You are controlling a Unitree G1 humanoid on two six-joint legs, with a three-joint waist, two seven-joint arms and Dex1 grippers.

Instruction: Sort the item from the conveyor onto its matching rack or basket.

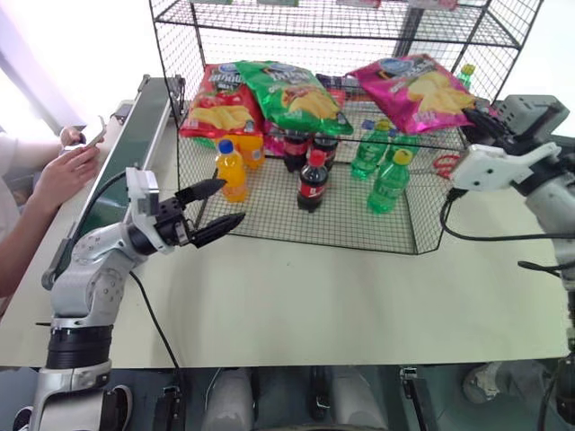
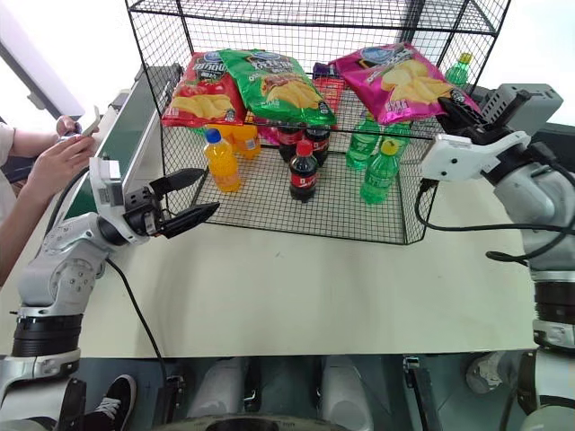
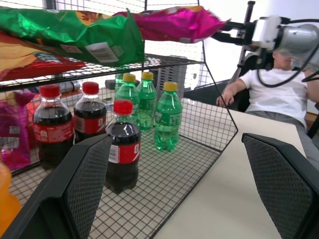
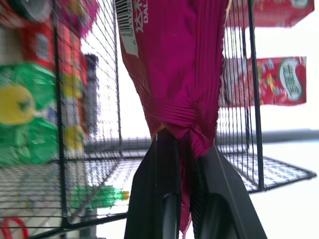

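One bag in play: the magenta-pink chip bag (image 1: 415, 92), lying on the rack's middle shelf at the right end, tilted, beside the green chip bag (image 1: 295, 95)
Bag axis: long axis runs from about 10 o'clock at its far top corner to 4 o'clock at its near seam, seen from the head
Bag to gripper: bag stretches away toward 10 o'clock from the right gripper (image 2: 460, 111); the seam end is the end nearest the fingers
Right gripper state: clamped tight on the bag's crimped bottom seam (image 4: 185, 130); the wrist view shows the foil pinched between both black fingers
Nearer arm: right, it already has the bag; left gripper (image 1: 214, 207) sits well apart at about 8 o'clock of the bag, in front of the rack's lower left
Left gripper state: fingers spread wide, nothing between them, touching nothing
Rack: black wire rack (image 1: 395, 241), lower shelf carries orange, cola and green soda bottles; red chip bag (image 1: 216, 106) at the middle shelf's left end
Conveyor: green belt (image 1: 135, 144) at 9 o'clock of the rack, no bag on the visible part
Coming move, my guess: bag looks mostly on the shelf, so letting go of the seam and backing out toward 4 o'clock
Risk: seam overhangs the right shelf edge; bag could slide off on release
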